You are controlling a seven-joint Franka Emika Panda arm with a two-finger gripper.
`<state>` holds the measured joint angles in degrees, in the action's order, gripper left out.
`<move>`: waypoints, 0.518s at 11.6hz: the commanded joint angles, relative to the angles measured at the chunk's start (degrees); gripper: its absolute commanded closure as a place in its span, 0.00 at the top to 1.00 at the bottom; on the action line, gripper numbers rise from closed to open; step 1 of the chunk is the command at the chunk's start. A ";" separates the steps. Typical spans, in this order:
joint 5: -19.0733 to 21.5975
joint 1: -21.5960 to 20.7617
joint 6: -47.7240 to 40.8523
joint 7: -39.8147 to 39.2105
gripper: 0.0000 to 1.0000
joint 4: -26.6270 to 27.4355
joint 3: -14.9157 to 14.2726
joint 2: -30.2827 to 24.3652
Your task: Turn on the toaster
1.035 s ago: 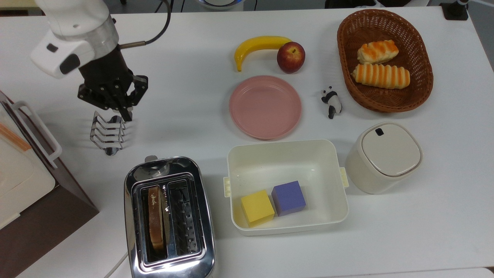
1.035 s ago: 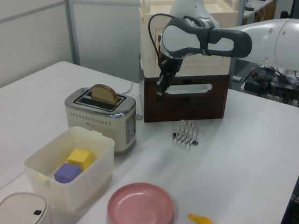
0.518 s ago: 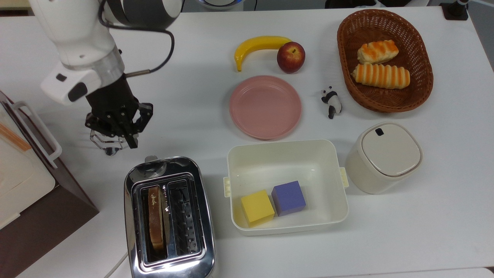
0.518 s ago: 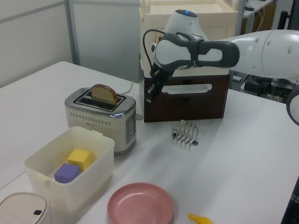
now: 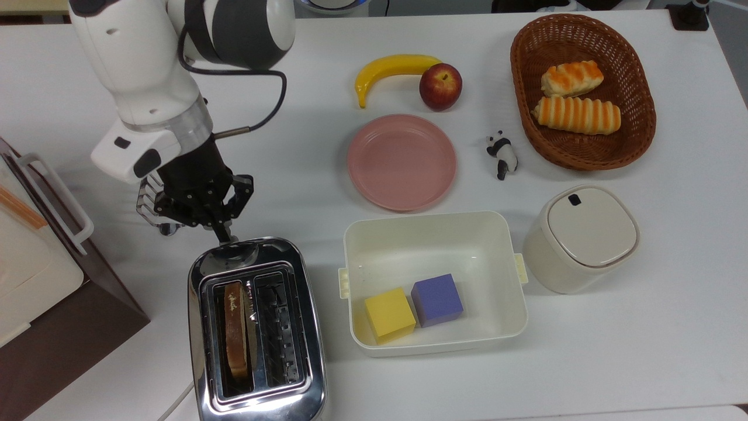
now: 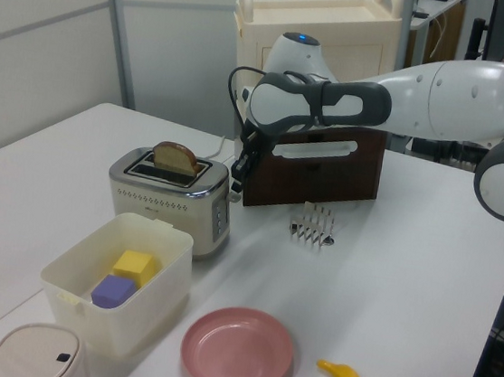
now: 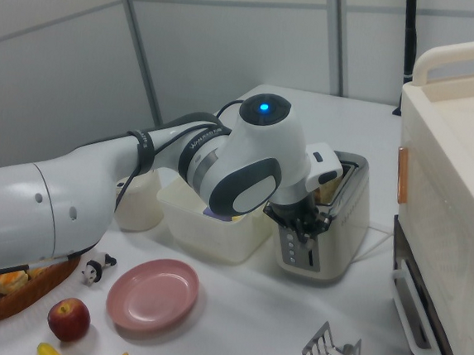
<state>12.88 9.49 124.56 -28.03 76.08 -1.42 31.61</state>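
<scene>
– Chrome toaster (image 5: 257,333), where does it stand from the pincer?

– Directly under and in front of the pincer (image 5: 224,235). In the top view the black fingertips come down at the toaster's upper end, the end with the small lever. The long body of the toaster goes away from the pincer toward the bottom edge of the top view.

– Do the tips touch the lever?

– They seem to rest on it or just above it, but I cannot say which; the tips cover that spot. In the left view the pincer (image 6: 238,176) hangs at the top corner of the toaster (image 6: 173,202), on the left view's right.

– And the fingers?

– Pressed together into one narrow point, with nothing between them.

– Is something in the toaster?

– One slice of toast (image 5: 236,330) stands in the slot on the top view's left, well beyond the pincer. In the left view it sticks up above the slot.

– What else is close to the pincer?

– A wire toast rack (image 5: 153,204) is just behind it, partly hidden by the black wrist. A brown-and-cream appliance (image 5: 35,280) is to the top view's left of the pincer. A cream container (image 5: 432,234) is to the top view's right, with a yellow block (image 5: 390,314) and a purple block (image 5: 437,299) inside, touching each other. A pink plate (image 5: 401,162) lies farther off, also on the top view's right.
</scene>
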 commanded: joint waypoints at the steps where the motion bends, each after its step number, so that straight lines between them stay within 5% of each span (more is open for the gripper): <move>1: 1.10 -1.05 3.23 -1.59 0.00 1.87 -0.07 0.20; 6: 0.39 -0.96 3.23 -2.47 0.00 2.23 -0.16 2.05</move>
<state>12.88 8.78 125.96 -28.68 76.19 -1.29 33.60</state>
